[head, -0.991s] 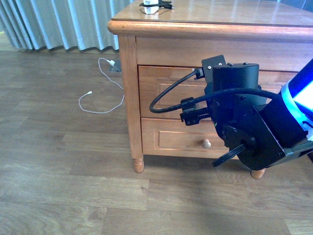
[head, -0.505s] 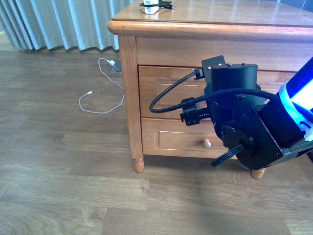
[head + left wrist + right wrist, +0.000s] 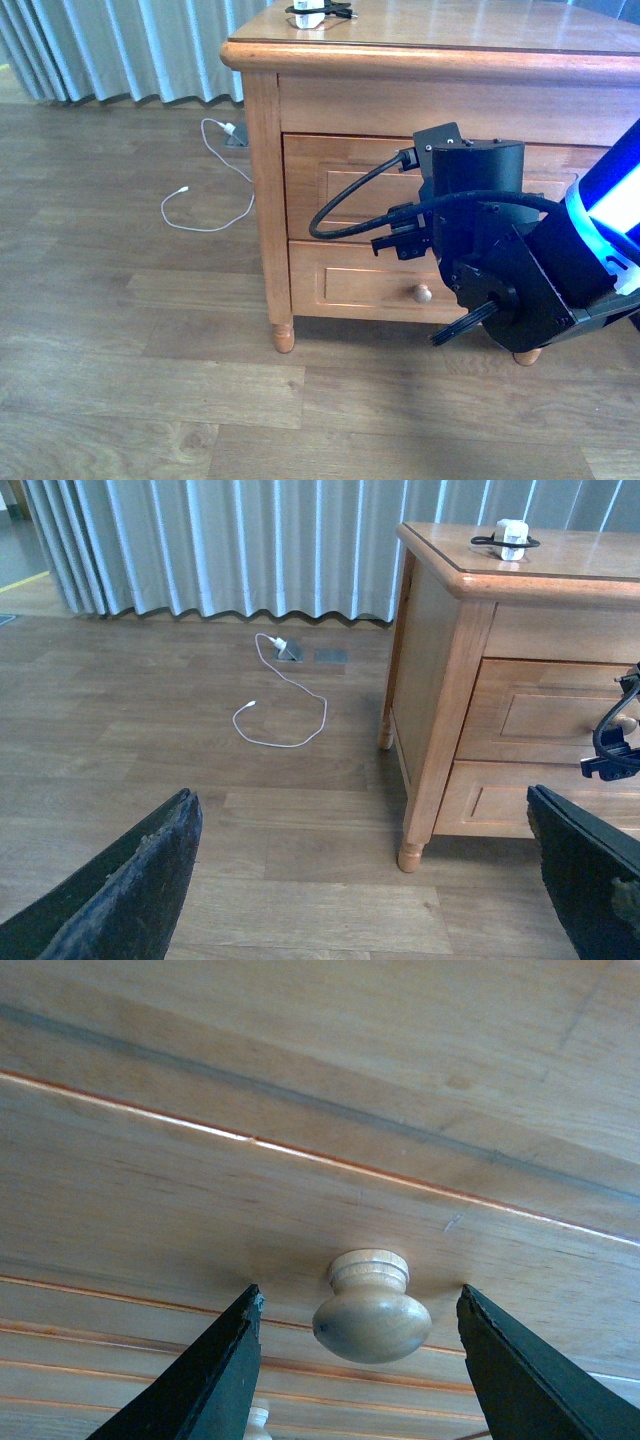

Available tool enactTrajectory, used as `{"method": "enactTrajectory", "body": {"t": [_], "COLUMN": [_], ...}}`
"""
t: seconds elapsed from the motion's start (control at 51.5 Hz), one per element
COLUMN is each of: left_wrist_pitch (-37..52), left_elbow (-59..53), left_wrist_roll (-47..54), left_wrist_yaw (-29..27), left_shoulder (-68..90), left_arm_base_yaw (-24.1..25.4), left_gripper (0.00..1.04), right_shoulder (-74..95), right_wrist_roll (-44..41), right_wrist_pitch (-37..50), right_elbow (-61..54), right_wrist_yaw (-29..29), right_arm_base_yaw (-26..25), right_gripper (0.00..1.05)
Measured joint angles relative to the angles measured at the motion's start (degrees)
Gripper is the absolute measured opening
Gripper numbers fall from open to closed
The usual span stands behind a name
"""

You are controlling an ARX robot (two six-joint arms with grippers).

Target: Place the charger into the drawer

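The charger (image 3: 318, 14), a small white block with black cord around it, lies on the top of the wooden cabinet near its front left corner; it also shows in the left wrist view (image 3: 511, 538). The drawer (image 3: 340, 180) is shut. My right arm (image 3: 490, 250) covers its middle, hiding the gripper in the front view. In the right wrist view my right gripper (image 3: 360, 1296) is open, with the drawer's round wooden knob (image 3: 372, 1312) between its fingers, untouched. My left gripper (image 3: 365, 880) hangs open over the floor, left of the cabinet.
A long white cable (image 3: 205, 210) lies on the wood floor left of the cabinet, near grey curtains (image 3: 230, 540). The lower drawer (image 3: 350, 285) with its own knob (image 3: 422, 293) sits under the top one. The cabinet's front leg (image 3: 411, 852) stands near my left gripper.
My right arm has shifted slightly right and down in front of the drawer. Nothing else has moved.
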Motion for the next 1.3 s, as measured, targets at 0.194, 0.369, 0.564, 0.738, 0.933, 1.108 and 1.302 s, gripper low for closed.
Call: {"method": "enactTrajectory", "body": {"t": [0.194, 0.369, 0.564, 0.738, 0.933, 1.108, 1.302], "left_wrist_pitch": [0.0, 0.0, 0.0, 0.0, 0.0, 0.0, 0.0], "left_elbow": [0.0, 0.0, 0.0, 0.0, 0.0, 0.0, 0.0], "left_wrist_roll": [0.02, 0.02, 0.02, 0.02, 0.02, 0.02, 0.02], "left_wrist_yaw": [0.0, 0.0, 0.0, 0.0, 0.0, 0.0, 0.0], "left_shoulder": [0.0, 0.0, 0.0, 0.0, 0.0, 0.0, 0.0], "left_arm_base_yaw": [0.0, 0.0, 0.0, 0.0, 0.0, 0.0, 0.0], "left_gripper": [0.99, 0.99, 0.99, 0.99, 0.99, 0.99, 0.99], "right_shoulder": [0.02, 0.02, 0.02, 0.02, -0.02, -0.04, -0.2], "right_wrist_roll": [-0.09, -0.04, 0.24, 0.39, 0.39, 0.39, 0.44], "right_wrist_pitch": [0.0, 0.0, 0.0, 0.0, -0.13, -0.24, -0.35], "right_elbow": [0.11, 0.11, 0.13, 0.24, 0.35, 0.37, 0.55], "right_wrist_yaw": [-0.11, -0.44, -0.31, 0.07, 0.09, -0.31, -0.33], "right_arm_base_yaw": [-0.02, 0.17, 0.24, 0.24, 0.31, 0.48, 0.83], "right_gripper": [0.53, 0.75, 0.8, 0.58, 0.41, 0.57, 0.87]}}
